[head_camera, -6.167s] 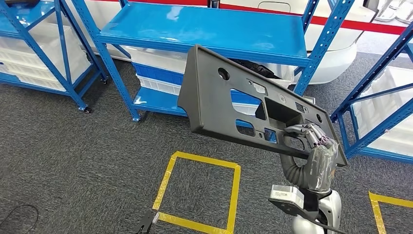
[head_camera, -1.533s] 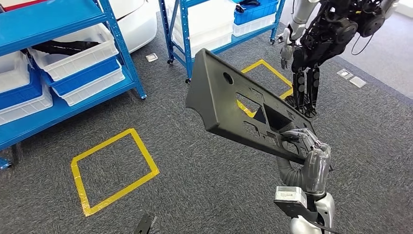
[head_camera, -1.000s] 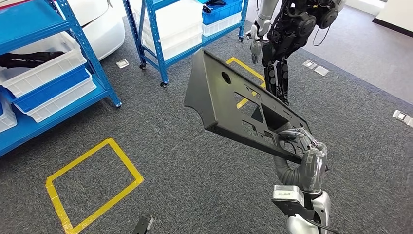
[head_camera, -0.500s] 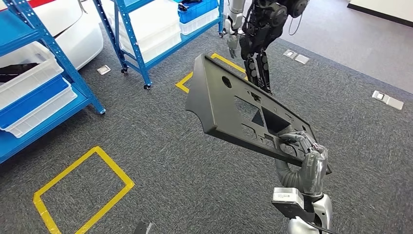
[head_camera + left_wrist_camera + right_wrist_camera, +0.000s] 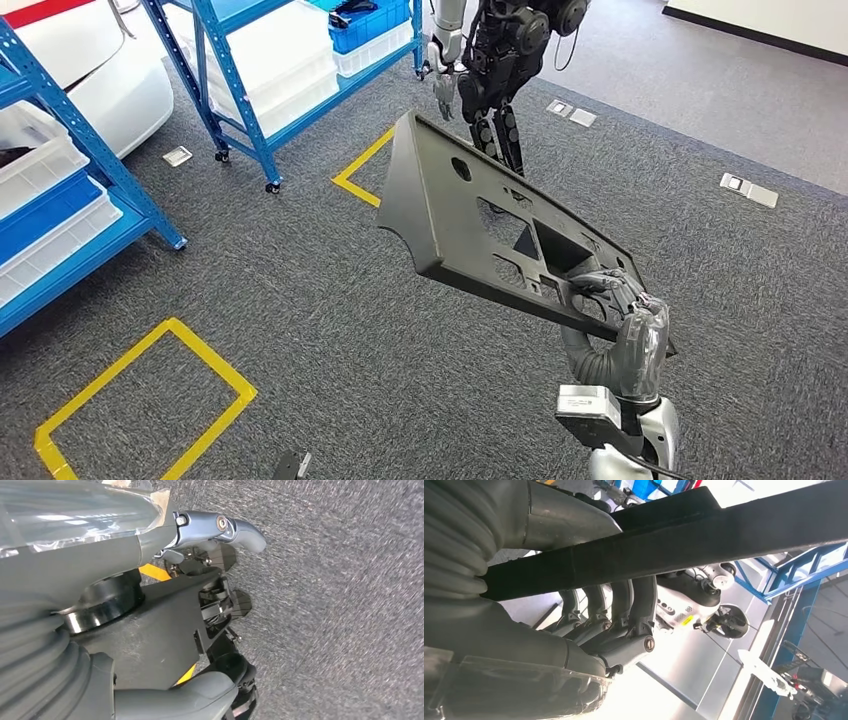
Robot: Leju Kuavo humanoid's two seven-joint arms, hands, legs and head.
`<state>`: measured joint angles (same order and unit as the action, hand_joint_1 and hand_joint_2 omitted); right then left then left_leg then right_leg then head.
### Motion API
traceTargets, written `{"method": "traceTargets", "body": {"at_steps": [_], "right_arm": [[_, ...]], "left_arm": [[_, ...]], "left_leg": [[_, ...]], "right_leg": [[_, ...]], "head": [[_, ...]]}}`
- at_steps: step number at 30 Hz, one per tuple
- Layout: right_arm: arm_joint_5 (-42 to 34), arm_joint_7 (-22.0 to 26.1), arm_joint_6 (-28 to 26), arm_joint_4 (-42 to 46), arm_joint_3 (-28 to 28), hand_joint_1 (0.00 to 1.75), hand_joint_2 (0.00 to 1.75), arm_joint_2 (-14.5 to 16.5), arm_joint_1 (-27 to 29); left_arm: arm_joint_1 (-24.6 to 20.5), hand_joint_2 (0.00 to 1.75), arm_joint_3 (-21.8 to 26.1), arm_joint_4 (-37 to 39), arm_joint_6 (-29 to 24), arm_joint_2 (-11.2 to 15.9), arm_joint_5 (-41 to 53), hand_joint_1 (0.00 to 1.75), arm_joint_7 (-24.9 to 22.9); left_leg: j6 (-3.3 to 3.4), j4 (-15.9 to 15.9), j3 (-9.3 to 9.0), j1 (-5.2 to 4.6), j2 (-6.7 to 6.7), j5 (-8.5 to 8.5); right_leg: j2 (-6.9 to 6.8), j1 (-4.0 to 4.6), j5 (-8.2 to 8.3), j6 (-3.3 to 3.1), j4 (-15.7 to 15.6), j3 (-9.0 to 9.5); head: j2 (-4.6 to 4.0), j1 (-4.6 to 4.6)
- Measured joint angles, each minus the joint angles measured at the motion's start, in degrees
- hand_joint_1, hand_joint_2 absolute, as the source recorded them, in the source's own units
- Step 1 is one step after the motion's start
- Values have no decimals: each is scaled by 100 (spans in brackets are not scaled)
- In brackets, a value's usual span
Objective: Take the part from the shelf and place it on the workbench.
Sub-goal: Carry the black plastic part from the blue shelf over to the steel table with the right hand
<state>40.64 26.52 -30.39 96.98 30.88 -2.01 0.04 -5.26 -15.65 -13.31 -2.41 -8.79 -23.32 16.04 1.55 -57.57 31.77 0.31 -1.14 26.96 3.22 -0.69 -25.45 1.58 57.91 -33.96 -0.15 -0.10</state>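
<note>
Step in hand: carrying; the part is off the shelf and not yet at a workbench, by my reading.
Part: a dark grey plastic panel (image 5: 480,225) with cut-outs and a round hole, held tilted in the air above the grey carpet (image 5: 300,330).
Right hand: the right hand (image 5: 612,295) grips the panel's lower edge, fingers (image 5: 624,605) hooked over it.
Left hand: the left hand (image 5: 215,595) hangs over the carpet; whether its fingers are curled or spread I cannot tell.
Beyond the panel: another humanoid robot (image 5: 495,60) stands near a yellow floor marking (image 5: 360,165); blue shelving (image 5: 240,80) stands beside it.
Next move: likely finding the workbench, then lowering the panel flat before the fingers let go.
</note>
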Motion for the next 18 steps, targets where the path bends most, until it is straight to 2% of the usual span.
{"method": "traceTargets", "body": {"at_steps": [2, 4, 5, 6, 7, 8, 9, 10, 11, 12, 13, 15, 16, 17, 18], "right_arm": [[-16, 6, 3, -1, 2, 175, 175, -3, -25], [-33, 11, 3, -5, 7, 175, 175, -5, -53], [-43, 13, 3, -10, 9, 175, 175, -8, -58], [-54, 15, 4, -16, 10, 175, 175, -10, -59], [-68, 15, 9, -21, 11, 175, 175, -16, -58], [-83, 15, 15, -25, 11, 175, 175, -21, -59], [-96, 15, 23, -26, 12, 175, 175, -24, -61], [-109, 14, 34, -27, 15, 175, 175, -25, -67], [-121, 13, 45, -27, 19, 175, 175, -21, -75], [-132, 11, 58, -27, 23, 175, 175, -18, -83], [-143, 9, 73, -27, 27, 175, 175, -15, -89], [-156, 6, 102, -26, 28, 175, 175, -14, -91], [-165, 5, 114, -25, 28, 175, 175, -11, -93], [-173, 5, 126, -25, 28, 175, 175, -8, -97], [-181, 5, 138, -24, 29, 175, 175, -4, -98]], "left_arm": [[-16, 175, 0, -7, 52, -8, 0, 0, -28], [-24, 175, 0, -9, 84, -15, 0, 0, -53], [-24, 175, 0, -9, 91, -16, 0, 0, -65], [-24, 175, 0, -9, 95, -19, 0, 0, -74], [-25, 175, 0, -9, 98, -19, 0, 0, -81], [-26, 175, 0, -9, 102, -20, 0, 0, -86], [-29, 175, 0, -9, 105, -21, 0, 0, -88], [-31, 175, 0, -9, 107, -18, 0, 0, -90], [-34, 175, 0, -9, 108, -14, -1, 0, -90], [-36, 175, 0, -9, 107, -9, -3, 0, -91], [-37, 175, 0, -9, 107, -4, -7, 0, -92], [-44, 175, 0, -10, 105, -8, -14, 0, -93], [-50, 175, 0, -11, 105, -12, -15, 0, -93], [-55, 175, 0, -13, 105, -15, -15, 0, -93], [-54, 175, 0, -14, 105, -18, -15, 0, -93]], "left_leg": [[68, 65, -24, 16, 90, -51], [95, 80, -22, 20, 202, -62], [97, 79, -17, 20, 266, -61], [94, 78, -13, 20, 330, -59], [87, 76, -13, 23, 391, -56], [74, 74, -21, 30, 449, -48], [49, 66, -35, 31, 503, -34], [11, 52, -47, 14, 553, -9], [-29, 39, -57, -1, 598, 14], [-67, 29, -69, -21, 642, 30], [-98, 32, -81, -31, 690, 38], [-147, 33, -99, 2, 757, 58], [-170, -48, -73, 30, 678, 139], [-189, -235, 2, 54, 545, 279], [-201, -548, 137, 72, 373, 470]], "right_leg": [[-99, -4, -158, 24, 300, -161], [-211, -17, -483, 17, 1027, -523], [-229, -29, -612, 33, 1391, -701], [-242, -45, -671, 69, 1614, -806], [-263, -66, -637, 123, 1610, -794], [-311, -96, -517, 189, 1347, -649], [-424, -124, -359, 256, 922, -414], [-577, -131, -228, 293, 517, -186], [-684, -132, -134, 291, 211, -23], [-750, -121, -90, 258, 55, 56], [-733, -100, -82, 205, 27, 58], [-583, -107, -58, 108, 21, 35], [-513, -114, -45, 63, 16, 29], [-445, -122, -33, 13, 12, 28], [-378, -116, -24, -28, 10, 23]], "head": [[1, 17], [0, 37], [0, 43], [-1, 42], [-1, 45], [0, 45], [0, 49], [1, 58], [1, 57], [0, 51], [0, 44], [-1, 20], [-1, 17], [-1, 9], [0, -1]]}}
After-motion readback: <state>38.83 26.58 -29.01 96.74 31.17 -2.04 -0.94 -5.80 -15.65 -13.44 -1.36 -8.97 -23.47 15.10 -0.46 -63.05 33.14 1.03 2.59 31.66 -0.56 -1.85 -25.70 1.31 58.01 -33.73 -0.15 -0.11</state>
